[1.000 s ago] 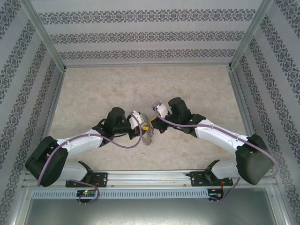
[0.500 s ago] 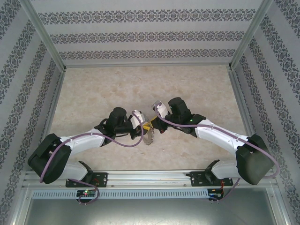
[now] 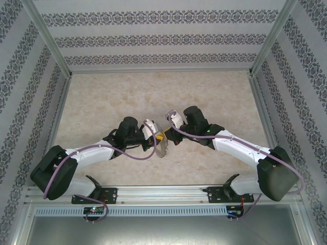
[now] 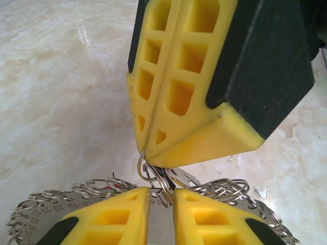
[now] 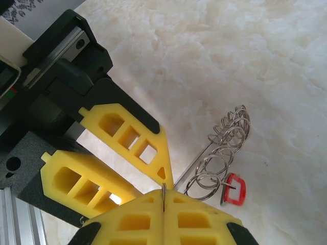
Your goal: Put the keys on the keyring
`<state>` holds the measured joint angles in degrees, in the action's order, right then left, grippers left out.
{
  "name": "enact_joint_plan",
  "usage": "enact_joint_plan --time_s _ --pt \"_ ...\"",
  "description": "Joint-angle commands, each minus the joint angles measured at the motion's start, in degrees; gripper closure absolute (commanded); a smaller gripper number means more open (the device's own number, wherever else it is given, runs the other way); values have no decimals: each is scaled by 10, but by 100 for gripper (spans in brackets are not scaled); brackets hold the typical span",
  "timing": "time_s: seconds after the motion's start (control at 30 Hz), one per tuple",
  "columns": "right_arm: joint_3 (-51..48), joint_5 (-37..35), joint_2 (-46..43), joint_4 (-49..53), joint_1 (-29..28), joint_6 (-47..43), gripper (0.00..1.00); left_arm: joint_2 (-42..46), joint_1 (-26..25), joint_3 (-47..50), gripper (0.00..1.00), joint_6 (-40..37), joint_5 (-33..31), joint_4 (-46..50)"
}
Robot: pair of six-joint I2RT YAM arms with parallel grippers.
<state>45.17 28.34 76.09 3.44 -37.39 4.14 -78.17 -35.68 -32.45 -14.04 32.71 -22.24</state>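
Observation:
My two grippers meet tip to tip at the table's middle. The left gripper [image 3: 159, 137] [image 4: 161, 191] is partly open around the keyring [image 4: 61, 201], a silvery numbered plate strung with many small rings [image 5: 225, 148], also visible from above [image 3: 162, 149]. One small ring [image 4: 167, 186] sits in the narrow slot between its yellow fingers. The right gripper [image 3: 168, 135] [image 5: 163, 194] is shut on a thin metal ring [image 5: 163, 191], seen edge-on. Under its fingertips [image 4: 153, 148] hang linked rings, a dark piece and a key blade [image 4: 191, 178]. The red-tagged key [image 5: 235, 189] hangs on a keyring loop.
Pale marble-look tabletop [image 3: 153, 97] spreads around the grippers. Patterned walls [image 3: 163, 35] and an aluminium frame close in the back and sides. A metal rail [image 3: 163, 194] with the arm bases runs along the near edge.
The left arm's elbow has shifted slightly right and the keyring has swung a little with it. The right arm has barely moved.

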Motion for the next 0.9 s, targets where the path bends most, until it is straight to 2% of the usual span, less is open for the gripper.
enact_joint_plan --time_s 0.0,0.1,0.17,0.23,0.57,0.87 --pt "11 7 -16 -3 -8 -13 100 12 -8 -17 81 -22 -9 19" --pt "12 14 -17 -2 -8 -13 100 16 -7 -16 82 -23 -19 19" --pt "11 15 -17 0 -8 -15 100 15 -7 -18 89 -23 -22 18" --pt "12 16 -16 1 -8 -15 100 12 -7 -22 91 -24 -18 19" --pt "16 22 -13 4 -11 -13 100 3 -8 -31 82 -27 4 16" --pt "18 16 -19 14 -10 -20 100 0 -8 -32 94 -40 3 27"
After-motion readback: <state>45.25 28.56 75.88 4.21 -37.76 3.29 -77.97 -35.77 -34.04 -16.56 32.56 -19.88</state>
